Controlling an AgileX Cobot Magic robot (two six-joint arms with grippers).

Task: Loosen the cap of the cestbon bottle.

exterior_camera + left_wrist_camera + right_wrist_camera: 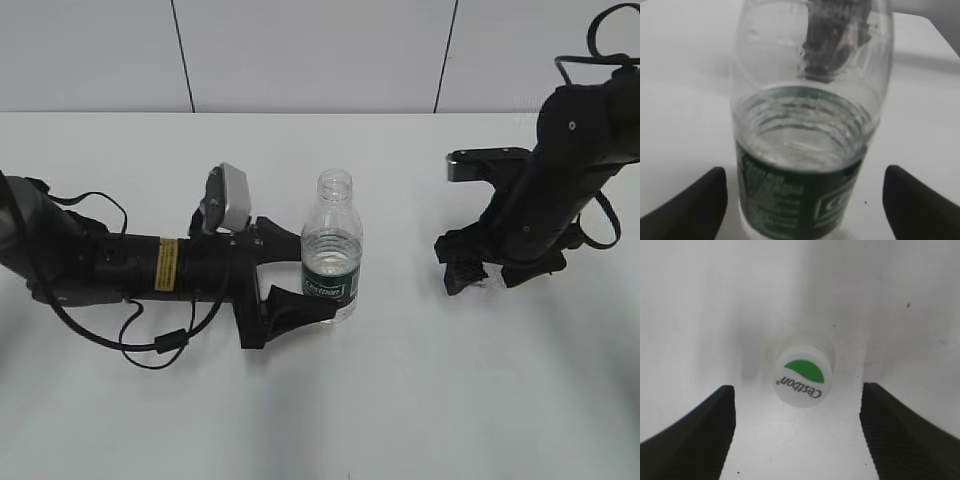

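Note:
The cestbon bottle [331,250] stands upright on the white table, clear with a dark green label band, and its neck is open with no cap on it. My left gripper [312,275] is open, with one finger on each side of the bottle's label and a gap on both sides; the left wrist view shows the bottle [805,150] between the spread fingers [804,197]. The cap [802,376], white with a green half-circle and "C'estbon" lettering, lies top up on the table. My right gripper [798,395] is open just above it and holds nothing. In the exterior view the right gripper [490,280] hides the cap.
The white table [420,400] runs to a pale panelled wall at the back. The left arm lies low across the table's left side with a loose cable beside it. The right arm comes down from the upper right.

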